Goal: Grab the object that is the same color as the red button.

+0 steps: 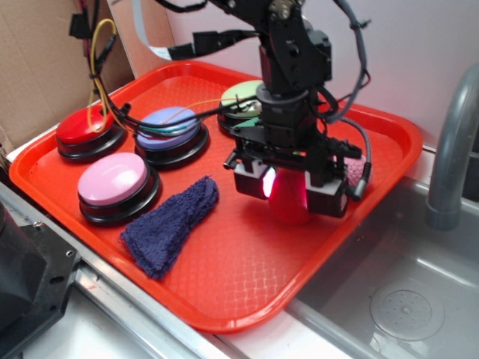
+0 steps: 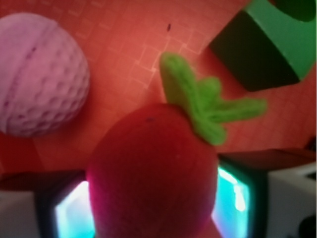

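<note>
The claw hung low over the right part of the red tray, and its two fingers were closed in on the red plush ball. In the wrist view the red plush ball sat right between the two glowing pads, and both pads looked like they were touching its sides. Its little green stem stuck out at the top. A pink dimpled ball lay on the tray just beside it, but not touching it. In the outside view only a bit of that pink ball peeked out behind the claw. The red button stood far off at the back left of the tray. The blue button was next to it, the pink button was in front, and the green button was partly hidden behind the arm. A dark blue cloth lay crumpled near the pink button. A grey sink was to the right of the tray.
</note>
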`<state>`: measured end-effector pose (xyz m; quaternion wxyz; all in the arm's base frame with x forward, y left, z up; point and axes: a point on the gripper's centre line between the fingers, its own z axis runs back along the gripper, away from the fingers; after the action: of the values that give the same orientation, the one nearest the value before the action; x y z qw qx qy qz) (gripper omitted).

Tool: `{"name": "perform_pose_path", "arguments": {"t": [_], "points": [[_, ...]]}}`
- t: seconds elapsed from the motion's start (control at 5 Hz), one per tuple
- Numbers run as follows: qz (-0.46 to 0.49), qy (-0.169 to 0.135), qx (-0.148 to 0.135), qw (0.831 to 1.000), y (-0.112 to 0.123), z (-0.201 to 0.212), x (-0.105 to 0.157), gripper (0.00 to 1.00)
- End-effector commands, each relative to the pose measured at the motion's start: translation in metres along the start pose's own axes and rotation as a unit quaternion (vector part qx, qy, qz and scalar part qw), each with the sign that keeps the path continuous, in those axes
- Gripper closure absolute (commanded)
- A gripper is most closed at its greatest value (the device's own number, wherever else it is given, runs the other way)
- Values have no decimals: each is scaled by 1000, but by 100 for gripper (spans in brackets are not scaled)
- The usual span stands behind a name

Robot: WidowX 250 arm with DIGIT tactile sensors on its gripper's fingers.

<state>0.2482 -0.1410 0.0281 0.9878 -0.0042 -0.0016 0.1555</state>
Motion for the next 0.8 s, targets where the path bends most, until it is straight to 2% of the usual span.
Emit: {"name": "perform_pose_path", "arguments": {"t": [0.0, 0.2, 0.6], "points": [[-78, -37, -5, 996, 1, 22, 12, 100], [-132, -57, 3, 990, 10, 42, 12, 100], [-96, -69, -13, 993, 54, 87, 12, 100]]}}
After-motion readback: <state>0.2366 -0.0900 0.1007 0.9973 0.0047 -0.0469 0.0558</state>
